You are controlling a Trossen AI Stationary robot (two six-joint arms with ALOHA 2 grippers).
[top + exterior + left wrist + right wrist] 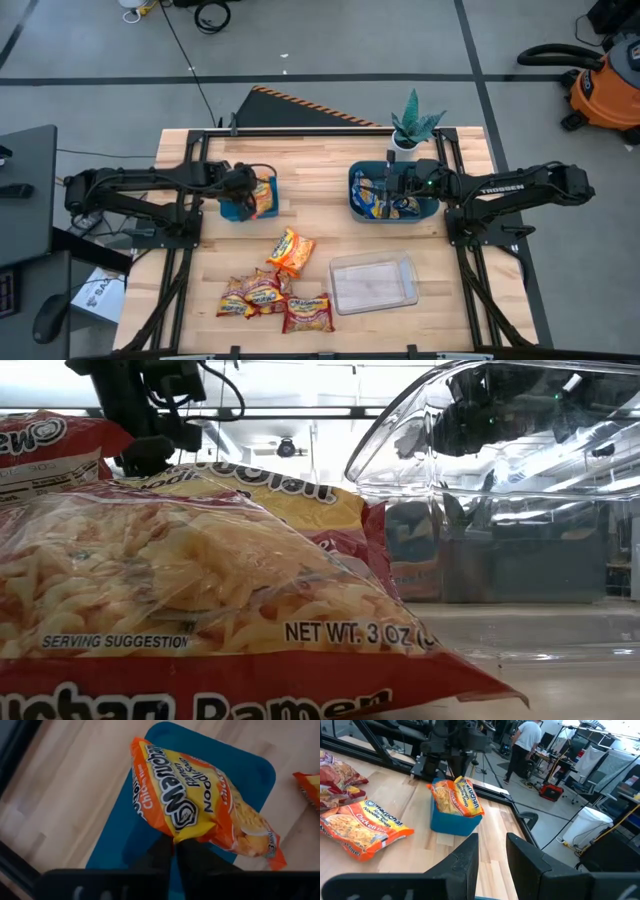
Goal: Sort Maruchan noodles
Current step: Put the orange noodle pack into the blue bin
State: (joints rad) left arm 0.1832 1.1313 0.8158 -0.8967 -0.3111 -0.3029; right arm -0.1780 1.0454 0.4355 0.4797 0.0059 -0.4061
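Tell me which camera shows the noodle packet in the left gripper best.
Left wrist view: the orange Maruchan packet fills it, pinched over the left teal bin. High and right wrist views show it small; low view hides it.

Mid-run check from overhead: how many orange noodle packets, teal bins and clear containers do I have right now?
Orange packets: 2 (held orange packet over the left bin, loose orange packet on the table)
Teal bins: 2 (left bin, right bin)
Clear container: 1
Total: 5
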